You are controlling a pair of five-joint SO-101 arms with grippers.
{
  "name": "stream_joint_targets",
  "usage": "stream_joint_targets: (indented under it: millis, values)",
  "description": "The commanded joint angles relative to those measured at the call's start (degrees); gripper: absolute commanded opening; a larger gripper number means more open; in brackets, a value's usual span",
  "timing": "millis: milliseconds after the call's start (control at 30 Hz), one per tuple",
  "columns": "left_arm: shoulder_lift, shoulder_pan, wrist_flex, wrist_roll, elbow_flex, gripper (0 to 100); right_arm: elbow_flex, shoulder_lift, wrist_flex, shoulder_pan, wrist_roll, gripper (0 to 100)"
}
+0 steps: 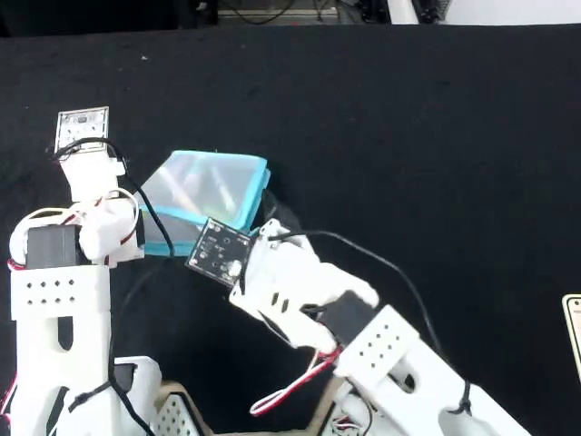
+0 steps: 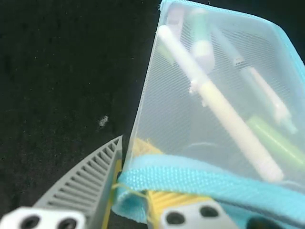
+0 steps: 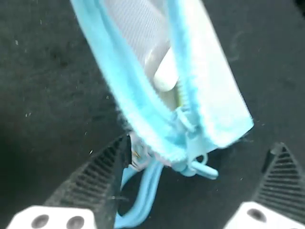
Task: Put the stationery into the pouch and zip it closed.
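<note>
A light-blue mesh pouch [image 1: 204, 186] lies on the black table with several pens [image 2: 224, 114] inside it. My left gripper [image 1: 150, 241] [image 2: 143, 191] is shut on the pouch's near left corner, pinching the teal zip edge [image 2: 200, 179]. My right gripper [image 1: 270, 218] [image 3: 202, 143] stands open at the pouch's other end, its fingers wide on either side of the zip pull [image 3: 193, 160]. The zip is partly undone there, and a white pen end [image 3: 167, 74] shows in the gap. A teal cord loop [image 3: 143, 195] hangs from the pull.
Black cloth [image 1: 436, 136] covers the table. A pale card [image 1: 573, 331] sits at the right edge. The two arms' white bodies [image 1: 54, 309] [image 1: 381, 345] take up the near side, with cables around them.
</note>
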Motion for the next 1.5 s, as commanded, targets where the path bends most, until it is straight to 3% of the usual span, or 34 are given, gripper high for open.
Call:
stream_joint_targets:
  millis: [0, 200, 267, 400, 667, 867, 1067, 1467]
  values:
    - [0.1, -1.5, -0.1, 0.5, -2.5, 3, -0.3, -3.8, 0.2, 0.0, 0.2, 35.0]
    - [0.1, -1.5, 0.0, 0.4, -2.5, 3, 0.5, -10.2, 0.8, 4.5, 0.2, 0.4]
    - [0.1, -1.5, 0.0, 0.4, -2.5, 3, 0.7, -12.6, 0.8, 8.4, 0.2, 4.4]
    - [0.1, -1.5, -0.1, 0.4, -2.5, 3, 1.3, -16.7, 0.9, 12.9, 0.2, 0.9]
    - [0.1, -1.5, -0.2, 0.4, -2.5, 3, -1.6, -17.4, 7.4, 11.0, 0.2, 1.1]
    - [0.1, -1.5, -0.2, 0.4, -2.5, 3, -4.8, -9.7, 10.2, 8.0, 0.2, 1.5]
    - [0.1, -1.5, -0.1, 0.4, -2.5, 3, -4.8, -1.1, 5.9, 7.1, 0.2, 12.0]
    - [0.1, -1.5, -0.1, 0.4, -2.5, 3, 2.6, -0.3, -6.2, 7.1, -0.4, 12.1]
